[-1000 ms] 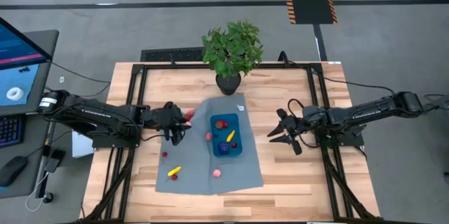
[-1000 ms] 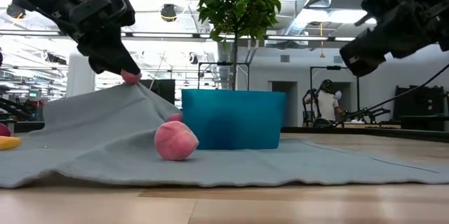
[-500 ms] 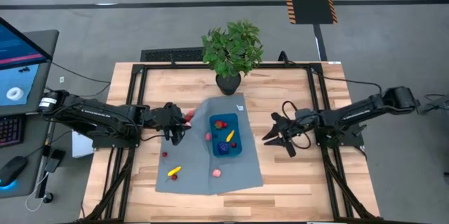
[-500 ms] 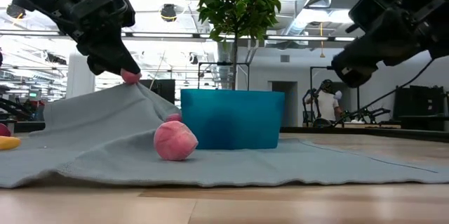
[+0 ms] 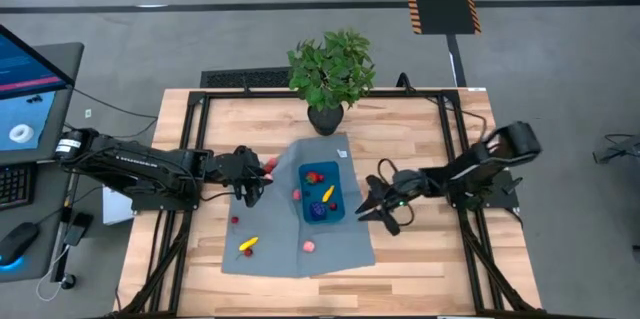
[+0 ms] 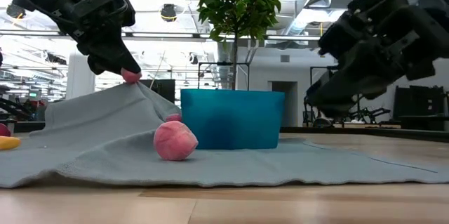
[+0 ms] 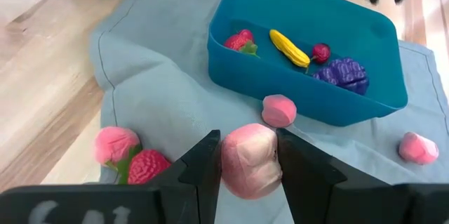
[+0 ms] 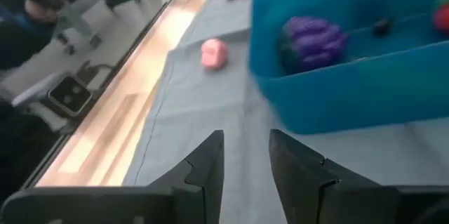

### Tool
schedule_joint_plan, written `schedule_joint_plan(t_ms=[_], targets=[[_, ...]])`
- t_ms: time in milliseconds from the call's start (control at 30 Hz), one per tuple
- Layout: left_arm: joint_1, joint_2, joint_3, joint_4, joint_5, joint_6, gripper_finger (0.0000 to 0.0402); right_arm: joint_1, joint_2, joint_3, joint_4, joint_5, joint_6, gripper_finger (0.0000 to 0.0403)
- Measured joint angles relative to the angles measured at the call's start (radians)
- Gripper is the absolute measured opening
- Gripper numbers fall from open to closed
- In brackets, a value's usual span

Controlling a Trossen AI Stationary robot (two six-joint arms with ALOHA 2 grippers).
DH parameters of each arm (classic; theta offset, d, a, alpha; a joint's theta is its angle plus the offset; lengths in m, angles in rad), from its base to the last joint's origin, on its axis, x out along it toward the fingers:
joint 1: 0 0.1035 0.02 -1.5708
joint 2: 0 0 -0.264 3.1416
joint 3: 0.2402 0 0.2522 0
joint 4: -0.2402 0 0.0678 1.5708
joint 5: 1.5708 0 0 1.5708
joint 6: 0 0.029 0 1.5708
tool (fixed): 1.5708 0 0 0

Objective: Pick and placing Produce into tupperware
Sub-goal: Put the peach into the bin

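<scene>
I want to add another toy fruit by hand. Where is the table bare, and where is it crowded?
Bare wood lies between the potted plant and the right gripper, and along the front edge below the grey mat. It is crowded around the blue container and near the left gripper.

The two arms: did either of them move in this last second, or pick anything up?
The right claw slid in from the table's right side toward the blue box and now hangs empty by its edge. The left claw stayed put, holding a pink toy fruit above the grey cloth. The loose fruits did not move.
</scene>
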Motion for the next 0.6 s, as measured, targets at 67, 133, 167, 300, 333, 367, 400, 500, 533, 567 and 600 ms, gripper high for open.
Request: schedule_joint_plan(t_ms=[67,133,167,300,333,367,400,500,533,567,600], targets=[[0.000,0.000,0.000,0.000,0.002,0.000,0.0117,0.013,0.052,0.031,0.004,-0.006,-0.003,0.0132],[0.000,0.000,0.000,0.000,0.013,0.000,0.0117,0.023,0.098,0.065,-0.018,0.011,-0.003,0.0124],[0.000,0.000,0.000,0.000,0.021,0.000,0.0117,0.024,0.120,0.077,-0.035,0.024,-0.005,0.0120],[0.000,-0.001,0.000,0.001,0.032,0.004,0.0117,0.022,0.201,0.111,-0.055,0.043,0.001,0.0099],[0.000,-0.001,0.000,0.005,0.032,0.005,0.0117,0.021,0.218,0.120,-0.059,0.042,0.007,0.0093],[0.000,-0.004,0.000,0.006,0.031,0.007,0.0117,0.021,0.232,0.127,-0.056,0.049,0.002,0.0088],[0.000,-0.008,0.000,0.005,0.030,0.007,0.0117,0.021,0.247,0.133,-0.047,0.050,0.004,0.0082],[0.000,-0.009,0.000,0.002,0.029,0.009,0.0117,0.026,0.276,0.141,-0.041,0.056,0.007,0.0063],[0.000,-0.012,0.000,0.000,0.029,0.011,0.0117,0.029,0.279,0.141,-0.041,0.062,0.005,0.0056],[0.000,-0.016,0.000,-0.001,0.032,0.013,0.0117,0.029,0.280,0.141,-0.044,0.061,0.004,0.0048],[0.000,-0.017,0.000,0.000,0.035,0.014,0.0117,0.029,0.280,0.141,-0.050,0.061,0.005,0.0039]])
